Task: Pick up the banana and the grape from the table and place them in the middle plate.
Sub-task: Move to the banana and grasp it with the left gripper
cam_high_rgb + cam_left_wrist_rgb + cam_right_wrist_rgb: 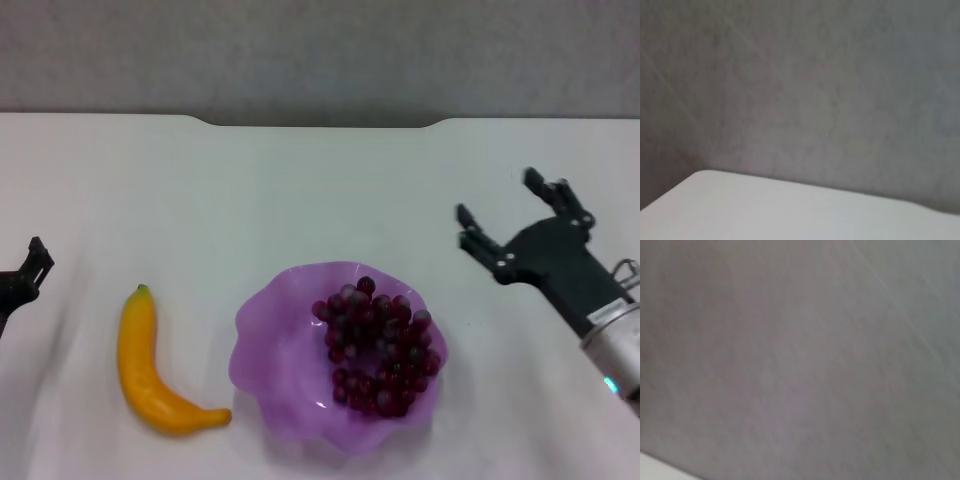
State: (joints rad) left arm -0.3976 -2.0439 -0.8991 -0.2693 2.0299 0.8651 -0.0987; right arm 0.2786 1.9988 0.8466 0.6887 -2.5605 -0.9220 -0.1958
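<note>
The grape (378,346) bunch lies inside the middle plate (275,350), filling its right half. The banana (149,366) rests on the white table (320,190) just left of the plate, dark tip pointing away from me. My right gripper (498,212) hovers open and empty to the right of the plate, fingers spread wide. Only a dark edge of my left gripper (30,270) shows at the far left of the head view, left of the banana. The wrist views show only a grey wall and a corner of the table (765,210).
The table's far edge has a shallow notch (320,123) at the centre, with a grey wall behind it. Bare white tabletop lies beyond the plate.
</note>
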